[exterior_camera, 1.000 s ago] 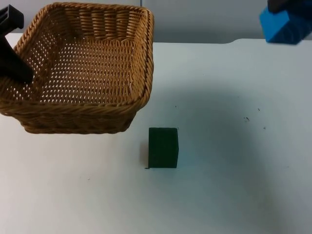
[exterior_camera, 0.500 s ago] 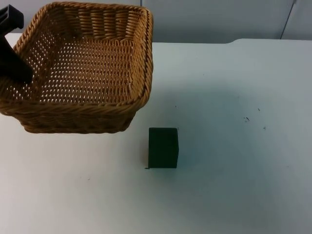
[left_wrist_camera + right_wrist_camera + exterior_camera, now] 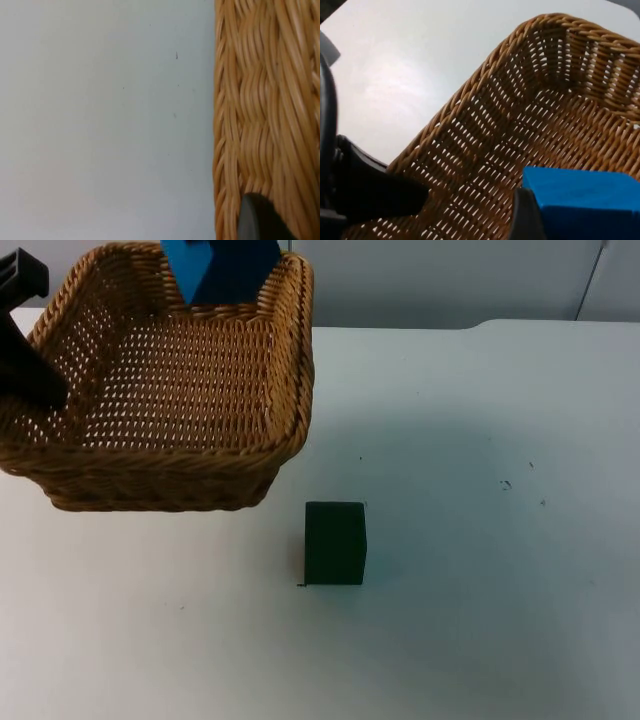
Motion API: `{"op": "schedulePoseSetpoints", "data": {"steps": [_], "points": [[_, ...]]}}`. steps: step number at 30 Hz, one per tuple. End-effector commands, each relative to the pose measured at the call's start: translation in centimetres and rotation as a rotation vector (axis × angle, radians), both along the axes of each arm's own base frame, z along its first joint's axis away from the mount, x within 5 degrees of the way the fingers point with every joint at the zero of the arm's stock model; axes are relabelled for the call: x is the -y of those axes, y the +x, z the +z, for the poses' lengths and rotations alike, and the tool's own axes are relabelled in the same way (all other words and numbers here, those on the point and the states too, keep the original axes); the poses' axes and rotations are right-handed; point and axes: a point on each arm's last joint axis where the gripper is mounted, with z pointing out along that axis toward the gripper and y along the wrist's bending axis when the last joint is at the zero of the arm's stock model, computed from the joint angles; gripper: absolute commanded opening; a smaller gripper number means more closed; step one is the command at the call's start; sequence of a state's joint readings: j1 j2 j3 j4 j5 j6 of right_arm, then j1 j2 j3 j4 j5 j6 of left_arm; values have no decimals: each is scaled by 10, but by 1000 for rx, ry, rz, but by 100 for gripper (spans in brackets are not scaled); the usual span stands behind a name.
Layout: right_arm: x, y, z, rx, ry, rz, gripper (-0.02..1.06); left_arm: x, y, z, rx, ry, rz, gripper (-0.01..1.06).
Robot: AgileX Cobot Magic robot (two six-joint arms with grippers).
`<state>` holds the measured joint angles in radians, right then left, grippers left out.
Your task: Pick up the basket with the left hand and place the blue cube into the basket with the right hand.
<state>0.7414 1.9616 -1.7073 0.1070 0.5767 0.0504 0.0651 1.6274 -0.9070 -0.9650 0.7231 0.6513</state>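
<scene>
White counter (image 3: 480, 440) stretches to the grey partition. At ten o'clock on it my left pincer (image 3: 40, 390) clamps the left rim of the wicker basket (image 3: 170, 390), holding it. My right pincer (image 3: 520, 215) has the blue cube (image 3: 220, 268) pinched between its fingers, hanging over the basket's far wall at twelve o'clock. A dark green block (image 3: 335, 543) stands at six o'clock, near the basket but apart.

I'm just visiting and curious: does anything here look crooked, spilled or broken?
Nothing spilled or broken. The basket hangs tilted, held at its rim by the left gripper, and the blue cube hangs above it in the right gripper. A dark cube sits untouched.
</scene>
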Motion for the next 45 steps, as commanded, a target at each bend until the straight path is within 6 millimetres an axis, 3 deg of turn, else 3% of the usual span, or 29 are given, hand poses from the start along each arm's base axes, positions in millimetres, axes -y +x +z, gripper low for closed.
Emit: {"op": "schedulePoseSetpoints", "data": {"steps": [1,8,22,31,37,41,42,43,45], "points": [[-6,3,-5,3,0,7,0,1,0,5,8,-33,21,0],[-15,11,-34,-44,-5,-1,0,2,0,5,11,-41,25,0],[-18,15,-43,-38,-4,-4,0,2,0,6,11,-43,27,0],[-22,20,-70,-79,-49,-3,0,2,0,6,11,-43,27,0],[-23,21,-75,-82,-52,-3,2,2,0,6,10,-44,26,0],[-24,22,-73,-65,-37,-6,22,2,0,6,10,-44,26,0],[-24,22,-73,-65,-37,-6,22,2,0,6,10,-44,26,0],[-24,22,-73,-62,-33,-7,33,2,0,6,10,-44,26,0],[-24,22,-73,-60,-31,-8,46,2,0,6,10,-44,26,0]]}}
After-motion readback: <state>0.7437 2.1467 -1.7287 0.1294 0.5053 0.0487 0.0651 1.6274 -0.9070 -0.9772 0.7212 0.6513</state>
